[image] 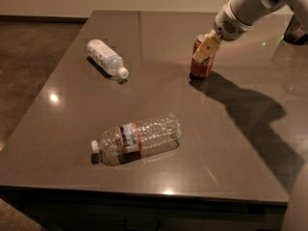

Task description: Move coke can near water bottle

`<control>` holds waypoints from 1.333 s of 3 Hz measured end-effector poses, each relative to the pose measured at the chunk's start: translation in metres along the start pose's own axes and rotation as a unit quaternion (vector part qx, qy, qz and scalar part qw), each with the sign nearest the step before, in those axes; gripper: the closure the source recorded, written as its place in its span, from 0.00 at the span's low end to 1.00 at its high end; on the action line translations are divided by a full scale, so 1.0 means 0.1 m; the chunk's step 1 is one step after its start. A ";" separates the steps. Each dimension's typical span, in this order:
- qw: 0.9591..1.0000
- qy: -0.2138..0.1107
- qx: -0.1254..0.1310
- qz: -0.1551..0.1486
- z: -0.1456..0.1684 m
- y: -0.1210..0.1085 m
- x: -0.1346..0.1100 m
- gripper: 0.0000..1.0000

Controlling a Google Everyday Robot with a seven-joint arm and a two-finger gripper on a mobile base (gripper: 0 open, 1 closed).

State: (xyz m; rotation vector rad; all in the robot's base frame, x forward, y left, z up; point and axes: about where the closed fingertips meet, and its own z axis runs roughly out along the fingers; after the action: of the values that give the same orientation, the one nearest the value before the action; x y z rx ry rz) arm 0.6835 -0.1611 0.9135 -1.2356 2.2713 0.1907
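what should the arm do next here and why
Probably take hold of the coke can and lift it slightly: the gripper is at its upper part, while the can stands on the table, well away from the water bottle lying near the front edge.

Nothing readable anywhere in the frame. On the coke can (200,70), upper right of centre: red side only, no letters to make out. On the water bottle (137,138), lying low and centre: a narrow label band, red at both edges with mixed colours between, too small to read. On the smaller bottle (103,56), upper left: a whitish label with pale blue specks, illegible. On the gripper (203,55), at the can's upper part in the upper right: no legible marking.
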 end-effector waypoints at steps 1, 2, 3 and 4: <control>1.000 -0.007 -0.005 -0.019 -0.07 0.13 -0.09 0.95; 0.998 -0.011 -0.024 -0.058 -0.11 0.41 -0.22 1.00; 0.994 -0.011 -0.047 -0.100 -0.13 0.72 -0.31 1.00; 0.988 -0.008 -0.071 -0.137 -0.13 1.03 -0.35 1.00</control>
State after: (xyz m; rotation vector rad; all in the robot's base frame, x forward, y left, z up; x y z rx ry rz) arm 0.6095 -0.0817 0.9293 -1.5992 2.0756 0.2624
